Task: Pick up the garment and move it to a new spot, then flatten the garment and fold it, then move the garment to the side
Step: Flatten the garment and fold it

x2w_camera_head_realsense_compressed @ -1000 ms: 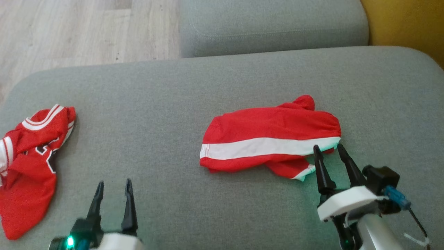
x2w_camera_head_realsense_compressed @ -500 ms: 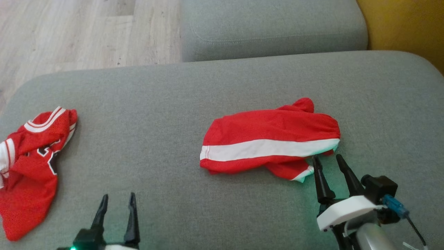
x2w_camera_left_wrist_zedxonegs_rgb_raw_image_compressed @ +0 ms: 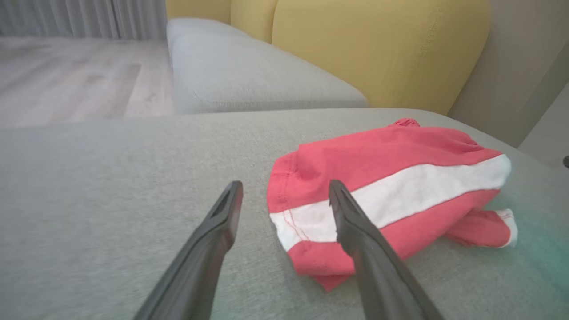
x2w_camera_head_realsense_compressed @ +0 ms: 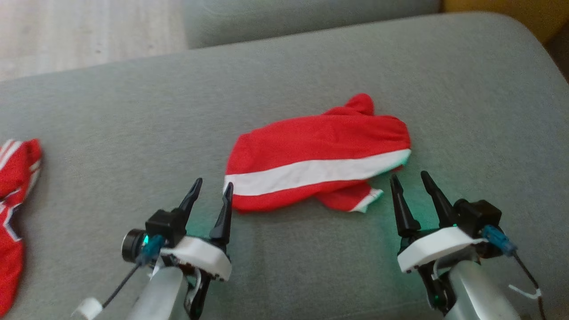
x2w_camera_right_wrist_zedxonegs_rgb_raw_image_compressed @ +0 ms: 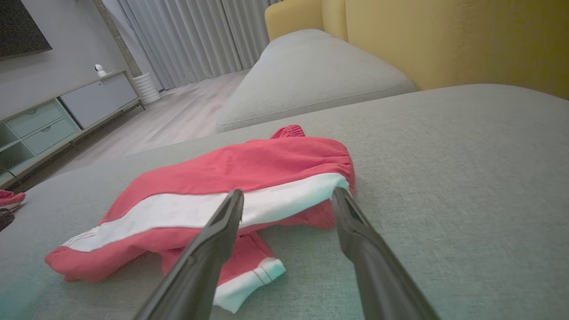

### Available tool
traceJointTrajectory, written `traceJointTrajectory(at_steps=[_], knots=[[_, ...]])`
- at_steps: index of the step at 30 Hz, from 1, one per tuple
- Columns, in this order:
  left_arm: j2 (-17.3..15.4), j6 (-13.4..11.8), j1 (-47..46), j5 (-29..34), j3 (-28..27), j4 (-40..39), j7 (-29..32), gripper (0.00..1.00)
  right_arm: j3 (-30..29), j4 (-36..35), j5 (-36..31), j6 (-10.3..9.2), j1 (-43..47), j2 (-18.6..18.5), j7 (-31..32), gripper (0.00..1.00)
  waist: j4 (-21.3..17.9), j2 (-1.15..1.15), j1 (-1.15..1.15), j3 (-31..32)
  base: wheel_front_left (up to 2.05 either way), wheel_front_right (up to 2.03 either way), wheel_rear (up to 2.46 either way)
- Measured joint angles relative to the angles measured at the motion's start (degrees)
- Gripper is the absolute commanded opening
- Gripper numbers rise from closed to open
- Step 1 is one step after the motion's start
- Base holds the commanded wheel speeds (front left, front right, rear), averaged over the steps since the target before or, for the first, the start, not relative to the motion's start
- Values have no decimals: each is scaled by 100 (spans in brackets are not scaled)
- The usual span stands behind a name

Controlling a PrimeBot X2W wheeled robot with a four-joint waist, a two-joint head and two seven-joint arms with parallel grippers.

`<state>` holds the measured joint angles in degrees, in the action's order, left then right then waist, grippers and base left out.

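Left gripper [x2w_camera_head_realsense_compressed: 214, 183] has advanced to the garment [x2w_camera_head_realsense_compressed: 311, 142] — it and the right gripper [x2w_camera_head_realsense_compressed: 408, 176] gape empty; you're at pickup — pinch both ends next.

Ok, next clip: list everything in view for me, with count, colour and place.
shorts: one, red with white stripe, middle of near cushion
jersey: one, red with white trim, cushion's left side
near cushion: one, grey, under both garments
far cushion: one, grey, behind it
backrest: one, yellow, beyond the cushions
floor: one, pale wood, far left
left gripper: one, dark fingers, open, at shorts' left end
right gripper: one, dark fingers, open, at their right end
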<state>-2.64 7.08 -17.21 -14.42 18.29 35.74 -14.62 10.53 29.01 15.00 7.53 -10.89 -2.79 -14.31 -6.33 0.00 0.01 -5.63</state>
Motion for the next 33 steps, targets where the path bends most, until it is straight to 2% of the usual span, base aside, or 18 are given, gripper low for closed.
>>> traceJointTrajectory(at_steps=[4,8,13,14,15,16,20,21,24,33], knots=[[19,2,-410,-341,133,738,0,100,12,-32,-32,0,-53,0,0,100,-280,0,0,-208,0,0,0],[26,-2,-708,-357,156,1284,0,100,15,-87,-48,0,-66,0,0,100,-502,0,0,-402,0,0,0],[30,-1,-851,-536,240,1552,-16,100,-27,-157,-48,0,-127,0,0,100,-609,0,-1,-558,0,0,0],[30,0,-878,-587,287,1583,-22,77,-38,-165,-48,0,-146,0,0,100,-600,0,-1,-569,0,0,0],[30,0,-901,-638,336,1613,-36,28,-44,-176,-47,0,-152,0,0,100,-585,0,-1,-575,0,0,0],[31,-1,-939,-691,391,1652,-42,0,-43,-182,-46,0,-151,0,0,100,-567,0,-2,-578,0,0,0],[30,-8,-980,-812,493,1644,-30,0,-69,-193,-38,0,-151,0,0,100,-469,0,-1,-568,0,0,0],[30,-79,-957,-791,449,1507,-8,0,-94,-198,-38,0,-151,0,0,100,-437,0,-1,-561,0,0,0],[37,-252,-870,-675,207,1004,-8,0,-164,-216,-38,0,-150,0,0,100,-321,0,-1,-533,0,0,0],[33,-296,-232,-278,-391,442,-8,0,-138,-145,-38,0,-152,0,0,100,3,0,-1,-505,0,0,0]])
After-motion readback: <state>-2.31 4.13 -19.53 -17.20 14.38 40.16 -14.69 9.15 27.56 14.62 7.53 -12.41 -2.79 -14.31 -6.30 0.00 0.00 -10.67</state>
